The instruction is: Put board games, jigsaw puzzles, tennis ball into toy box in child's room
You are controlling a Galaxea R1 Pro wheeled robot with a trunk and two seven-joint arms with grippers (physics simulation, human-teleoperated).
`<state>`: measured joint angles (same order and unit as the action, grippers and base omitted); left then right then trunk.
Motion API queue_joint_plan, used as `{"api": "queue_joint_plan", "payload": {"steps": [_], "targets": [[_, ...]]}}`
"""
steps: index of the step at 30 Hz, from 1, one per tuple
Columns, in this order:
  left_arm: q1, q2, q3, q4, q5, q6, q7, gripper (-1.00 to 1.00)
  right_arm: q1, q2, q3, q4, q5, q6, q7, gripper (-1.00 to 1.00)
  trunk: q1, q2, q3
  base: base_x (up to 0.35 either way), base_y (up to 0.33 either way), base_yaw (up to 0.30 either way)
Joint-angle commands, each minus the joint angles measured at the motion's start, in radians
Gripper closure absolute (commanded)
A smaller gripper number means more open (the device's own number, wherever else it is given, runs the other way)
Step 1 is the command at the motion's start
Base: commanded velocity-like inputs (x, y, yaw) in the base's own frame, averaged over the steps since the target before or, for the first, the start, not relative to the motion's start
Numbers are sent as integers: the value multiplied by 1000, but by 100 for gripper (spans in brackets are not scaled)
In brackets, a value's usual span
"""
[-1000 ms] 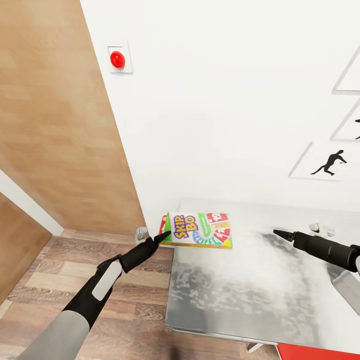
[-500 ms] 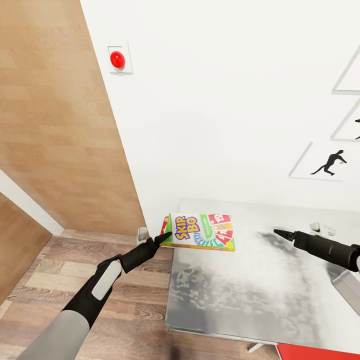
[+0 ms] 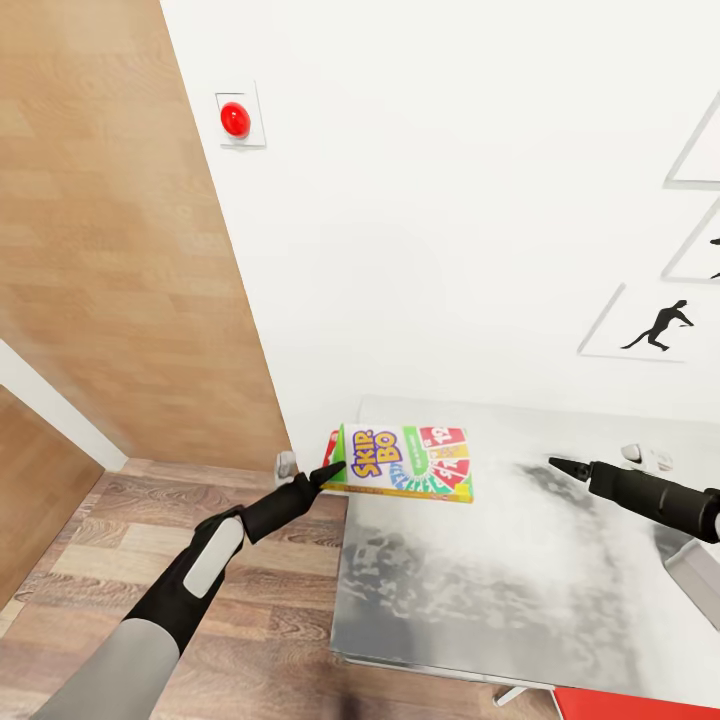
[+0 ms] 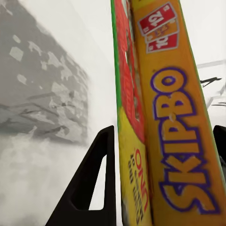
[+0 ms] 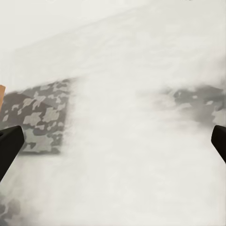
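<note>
Skip-Bo board game [image 3: 408, 461], slim yellow-red-green, clamped in left gripper [image 3: 330, 471]; right gripper [image 3: 556, 465] agape.

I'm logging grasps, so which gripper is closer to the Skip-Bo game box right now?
Left. The left gripper is shut on the Skip-Bo box at its end over the table edge. The right gripper hangs open, apart from the box's other end.

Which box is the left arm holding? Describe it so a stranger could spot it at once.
Start at the grey table against the white wall. Above its far-left corner, the left gripper grips a slim box by one end. It is the yellow, red and green SKIP-BO game, the one colourful printed thing there.
</note>
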<state>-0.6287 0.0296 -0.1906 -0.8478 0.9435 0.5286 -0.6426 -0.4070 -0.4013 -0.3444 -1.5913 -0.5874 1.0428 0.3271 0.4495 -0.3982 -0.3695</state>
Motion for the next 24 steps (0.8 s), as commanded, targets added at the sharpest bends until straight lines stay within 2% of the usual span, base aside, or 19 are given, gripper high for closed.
{"api": "queue_joint_plan", "payload": {"steps": [1,18,24], "targets": [[0,1,-2,-4,9,8,3,100,-1,0,-1,0,9,4,10,-100,1,-2,-2,0,0,0],[13,0,-1,-57,5,8,11,100,0,2,4,-19,10,4,10,-100,1,-2,10,0,0,0],[31,0,0,-105,8,5,67,100,0,1,5,-21,11,4,10,-100,1,-2,19,0,0,0]]}}
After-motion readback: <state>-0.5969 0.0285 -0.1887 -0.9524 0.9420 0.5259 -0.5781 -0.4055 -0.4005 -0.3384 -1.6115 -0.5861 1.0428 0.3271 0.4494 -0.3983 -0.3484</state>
